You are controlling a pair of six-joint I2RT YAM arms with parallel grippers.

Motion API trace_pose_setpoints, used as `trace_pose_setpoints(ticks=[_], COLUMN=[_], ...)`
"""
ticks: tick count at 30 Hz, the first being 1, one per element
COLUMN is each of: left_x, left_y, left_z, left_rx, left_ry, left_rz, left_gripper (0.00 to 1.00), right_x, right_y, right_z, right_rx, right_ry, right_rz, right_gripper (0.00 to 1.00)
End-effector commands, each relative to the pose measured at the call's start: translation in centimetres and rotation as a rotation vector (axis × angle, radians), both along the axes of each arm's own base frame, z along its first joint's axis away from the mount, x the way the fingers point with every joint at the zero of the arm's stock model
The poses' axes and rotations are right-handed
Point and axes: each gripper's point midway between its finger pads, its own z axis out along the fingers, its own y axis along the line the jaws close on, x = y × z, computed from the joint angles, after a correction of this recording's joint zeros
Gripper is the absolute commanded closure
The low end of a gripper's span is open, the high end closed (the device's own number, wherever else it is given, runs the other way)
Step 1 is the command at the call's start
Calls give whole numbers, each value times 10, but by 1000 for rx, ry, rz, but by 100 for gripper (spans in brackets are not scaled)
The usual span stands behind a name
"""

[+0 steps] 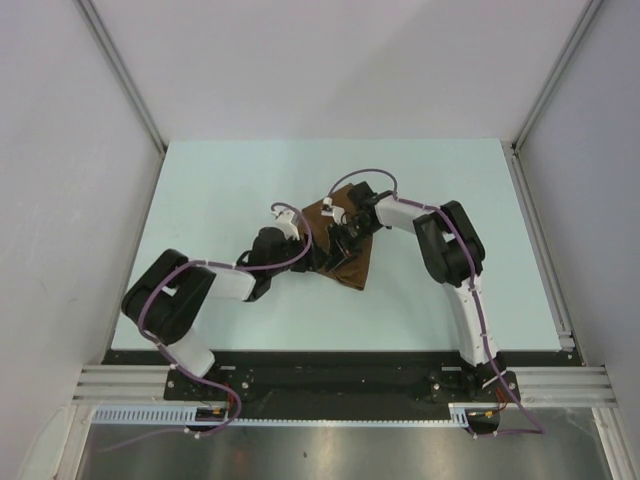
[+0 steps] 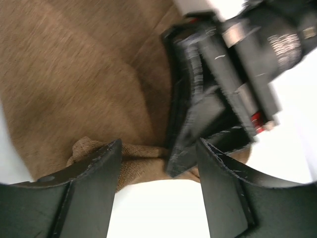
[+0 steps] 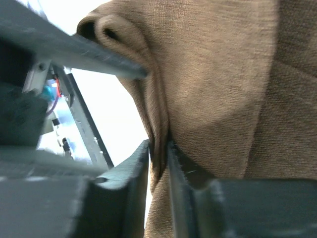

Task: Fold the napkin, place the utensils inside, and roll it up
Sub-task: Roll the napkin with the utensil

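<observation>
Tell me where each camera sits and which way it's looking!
Top camera: high above and behind the arms, looking down at the table; both arms and the napkin show.
Left wrist camera: on the left arm, looking along the left pincer at the napkin edge and the right pincer.
Right wrist camera: on the right arm, close on the right pincer nipping a napkin fold.
All three share the brown napkin.

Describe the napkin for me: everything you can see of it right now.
The napkin is plain brown, soft, woven-looking cloth, folded over into a rough angular shape. It lies near the middle of the pale table, between both arms. Its layers overlap along a visible crease, and one edge is bunched up. A raised fold is pinched between the fingers of the right end effector. The left end effector stands open astride the bunched edge.
</observation>
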Motion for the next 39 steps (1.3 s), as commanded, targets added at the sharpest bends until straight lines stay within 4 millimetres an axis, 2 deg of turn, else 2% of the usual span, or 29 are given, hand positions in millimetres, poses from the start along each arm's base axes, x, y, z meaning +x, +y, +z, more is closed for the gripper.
trace_pose_setpoints(ticks=[1,4,6,10,11,12,13,20,23,24,26,31,33,34,39], left_x=[10,12,13,13,13,13,13,12,10,9,5,-5,-11,-9,0], left_y=[20,26,25,20,20,22,23,25,23,21,20,19,24,27,45], left_z=[-12,-21,-23,-30,-32,-33,-34,-35,-25,-15,-8,34,37,50,54], left_rx=[45,42,24,2,-1,-5,-7,-13,-41,-63,-81,-127,-105,-104,-49], left_ry=[-23,6,12,45,57,64,69,81,67,54,54,2,10,-23,6], left_rz=[76,85,74,52,51,55,55,47,38,30,25,-7,-5,11,85], left_gripper=[34,35,35,36,36,36,36,37,37,37,36,30,27,24,21], right_x=[35,36,43,42,35,41,41,30,29,29,30,43,45,47,42], right_y=[-20,-25,-30,-42,-48,-49,-51,-51,-48,-48,-46,-47,-44,-42,-23], right_z=[-14,-10,1,15,11,26,28,46,49,51,63,87,94,95,75], right_rx=[-62,-43,-26,-16,-26,-1,-1,51,44,41,49,45,70,78,42], right_ry=[-139,-156,-187,-257,-251,-305,-323,-381,-402,-410,-456,-576,-609,-615,-629], right_rz=[-96,-117,-148,-188,-195,-211,-216,-193,-190,-195,-210,-296,-311,-313,-271], right_gripper=[67,57,54,47,46,45,43,39,39,39,39,39,39,39,39])
